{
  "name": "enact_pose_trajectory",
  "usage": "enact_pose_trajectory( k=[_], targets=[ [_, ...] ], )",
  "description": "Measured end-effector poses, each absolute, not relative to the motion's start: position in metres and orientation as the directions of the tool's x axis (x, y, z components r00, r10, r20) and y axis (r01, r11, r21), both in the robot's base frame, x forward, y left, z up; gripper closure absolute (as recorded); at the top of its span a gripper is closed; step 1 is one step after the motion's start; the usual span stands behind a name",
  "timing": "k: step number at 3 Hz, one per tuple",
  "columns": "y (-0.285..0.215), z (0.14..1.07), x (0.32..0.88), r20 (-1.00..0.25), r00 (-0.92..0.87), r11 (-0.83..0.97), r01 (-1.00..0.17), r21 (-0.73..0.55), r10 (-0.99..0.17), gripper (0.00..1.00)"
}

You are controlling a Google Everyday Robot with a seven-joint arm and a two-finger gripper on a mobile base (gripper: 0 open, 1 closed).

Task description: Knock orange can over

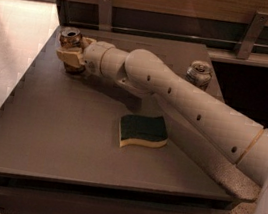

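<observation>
My gripper [70, 58] sits at the far left corner of the dark table [58, 137], right up against the orange can [71, 37], which stands upright. My arm [190, 105] reaches across from the near right. A green-and-yellow sponge [143, 131] lies mid-table, and a silver can [199, 74] stands at the far right.

Dim amber light; end effector [70, 57] rear-L.
</observation>
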State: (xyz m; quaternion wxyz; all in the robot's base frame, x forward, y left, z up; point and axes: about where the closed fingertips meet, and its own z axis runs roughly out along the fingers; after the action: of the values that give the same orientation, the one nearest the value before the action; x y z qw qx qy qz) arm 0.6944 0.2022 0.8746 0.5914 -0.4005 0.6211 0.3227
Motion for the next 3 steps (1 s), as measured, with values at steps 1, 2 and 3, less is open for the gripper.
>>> enact_pose_trajectory(
  k=[1, 2, 3],
  targets=[
    [0.197, 0.881, 0.694, -0.989, 0.003, 0.475, -0.877, -0.074, -0.147, 1.00],
    [0.180, 0.904, 0.687, -0.966, -0.059, 0.477, -0.876, -0.070, -0.251, 1.00],
    [0.161, 0.914, 0.683, -0.937, -0.112, 0.476, -0.877, -0.064, -0.332, 1.00]
  ],
)
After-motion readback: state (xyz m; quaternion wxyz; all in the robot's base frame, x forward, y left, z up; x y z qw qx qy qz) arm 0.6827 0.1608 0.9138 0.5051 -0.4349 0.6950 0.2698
